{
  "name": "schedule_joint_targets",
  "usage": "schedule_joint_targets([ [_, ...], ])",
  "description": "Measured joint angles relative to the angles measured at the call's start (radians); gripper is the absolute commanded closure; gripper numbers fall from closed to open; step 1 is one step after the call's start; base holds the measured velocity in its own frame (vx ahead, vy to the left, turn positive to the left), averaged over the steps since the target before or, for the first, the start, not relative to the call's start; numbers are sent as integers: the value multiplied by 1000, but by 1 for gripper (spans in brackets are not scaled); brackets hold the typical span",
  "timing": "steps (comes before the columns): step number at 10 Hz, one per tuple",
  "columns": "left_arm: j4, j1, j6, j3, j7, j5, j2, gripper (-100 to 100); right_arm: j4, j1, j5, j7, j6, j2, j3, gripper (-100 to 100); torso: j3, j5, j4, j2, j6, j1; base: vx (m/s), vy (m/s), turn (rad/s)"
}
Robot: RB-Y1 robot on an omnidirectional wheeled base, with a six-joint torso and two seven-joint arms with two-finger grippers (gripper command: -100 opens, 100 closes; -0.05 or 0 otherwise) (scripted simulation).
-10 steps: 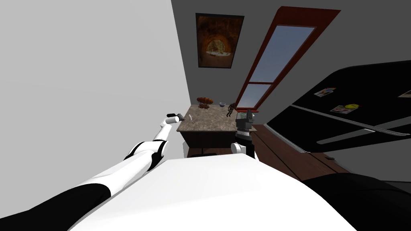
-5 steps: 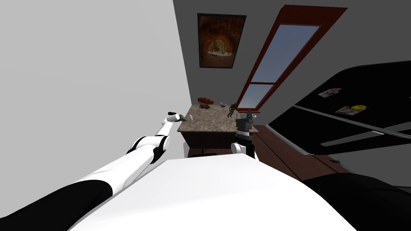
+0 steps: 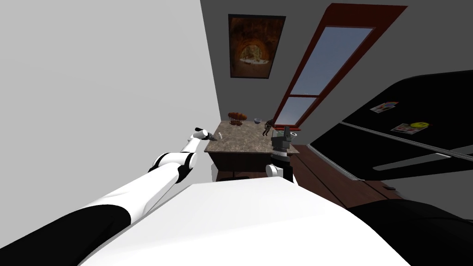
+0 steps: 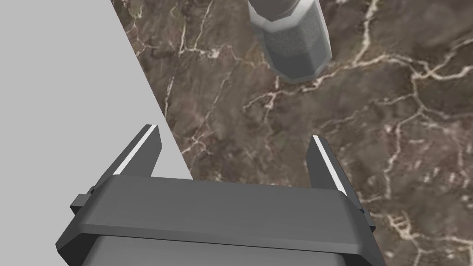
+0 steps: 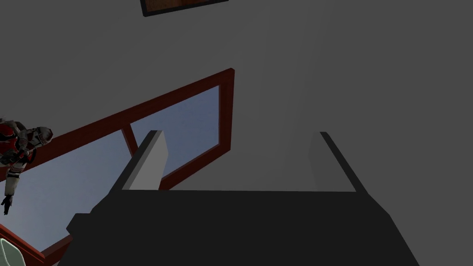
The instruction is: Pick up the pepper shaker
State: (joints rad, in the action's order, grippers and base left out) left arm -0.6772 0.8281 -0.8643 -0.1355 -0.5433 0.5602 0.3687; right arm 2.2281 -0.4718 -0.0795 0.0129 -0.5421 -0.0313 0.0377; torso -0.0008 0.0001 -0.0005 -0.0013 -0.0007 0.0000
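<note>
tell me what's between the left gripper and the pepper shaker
Nothing but bare brown marbled countertop. In the left wrist view, the left gripper has its fingers open, short of the grey pepper shaker, with no object between.

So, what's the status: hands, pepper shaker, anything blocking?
Left gripper open, empty, at the marble counter edge. Pepper shaker stands on it, just ahead of the fingers, untouched. Right gripper open, empty, raised aside. Nothing between fingers and shaker.

left hand (image 4: 233, 136) advanced, nearer the pepper shaker (image 4: 291, 41)
</note>
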Motion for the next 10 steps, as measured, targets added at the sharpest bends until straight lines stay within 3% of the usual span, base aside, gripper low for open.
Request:
schedule_joint_targets([
  [5, 72, 61, -132, -8, -14, 45, 3, -100, 0, 0, 0, 0, 0, 0, 0, 0, 0, 0, 0, -1, 0, 0, 26, 2, 12],
  [10, 169, 130, -221, -17, -17, 83, 11, -100, 0, 0, 0, 0, 0, 0, 0, 0, -1, 0, 0, -1, 0, 0, 40, -2, 6],
])
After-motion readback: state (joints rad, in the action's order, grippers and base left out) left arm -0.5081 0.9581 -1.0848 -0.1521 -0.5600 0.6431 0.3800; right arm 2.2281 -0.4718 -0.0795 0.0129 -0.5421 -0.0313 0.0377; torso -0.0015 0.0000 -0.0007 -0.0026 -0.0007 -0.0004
